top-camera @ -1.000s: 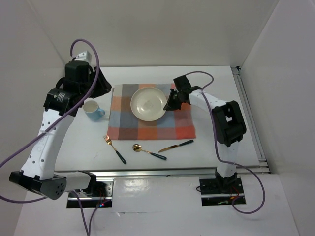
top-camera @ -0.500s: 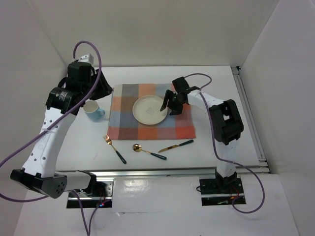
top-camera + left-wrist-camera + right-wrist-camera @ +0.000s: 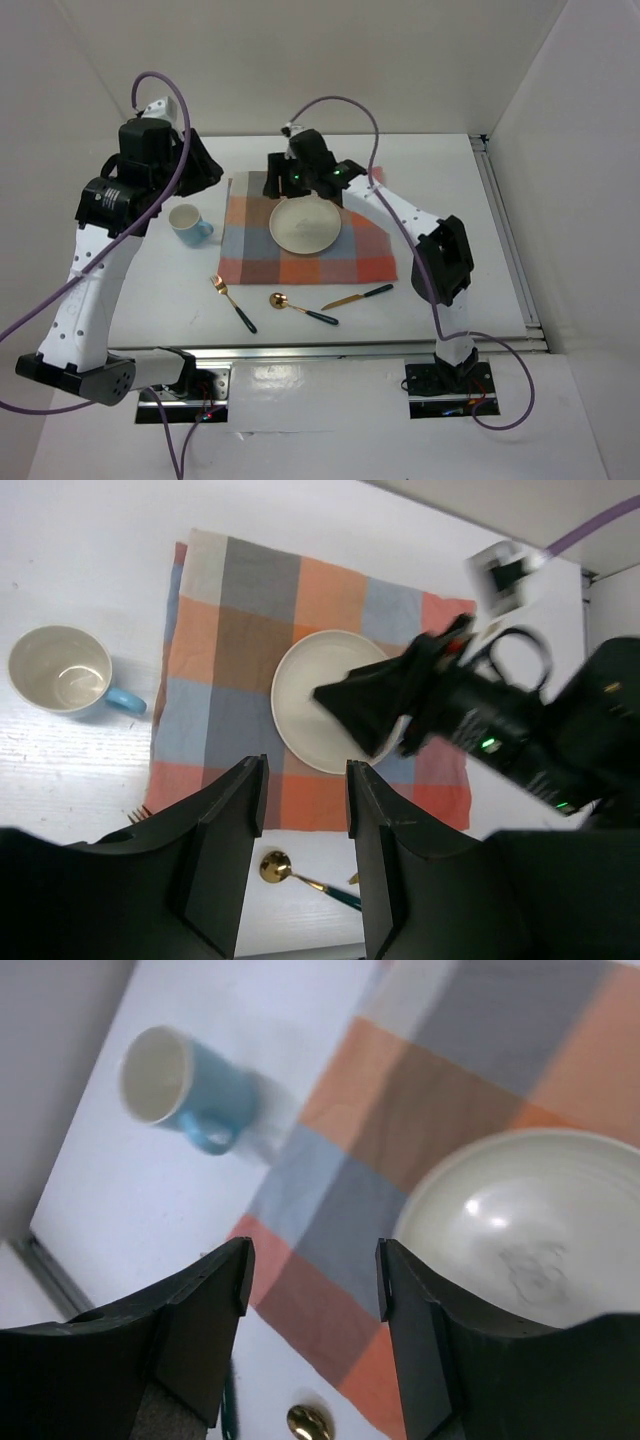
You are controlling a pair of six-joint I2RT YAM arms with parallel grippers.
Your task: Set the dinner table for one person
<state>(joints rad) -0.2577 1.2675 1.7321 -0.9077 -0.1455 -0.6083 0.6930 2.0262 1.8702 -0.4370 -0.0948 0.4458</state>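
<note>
Dinner table [image 3: 500, 260] — white, railed, beneath both arms — bears a checked mat [image 3: 300, 262] with a plate [image 3: 304, 224] on it and a blue mug [image 3: 187, 222] just off its left edge. Fork [image 3: 231, 301], spoon [image 3: 300, 308] and knife [image 3: 357, 297] lie on bare tabletop nearward of the mat, the knife slanting, dark handle rightward. Right gripper [image 3: 312, 1250] hovers over the plate's far-left rim, jaws wide, empty; left gripper [image 3: 305, 770], likewise parted and empty, hangs high over the mat's left side. The knife probably suits the right arm.
</note>
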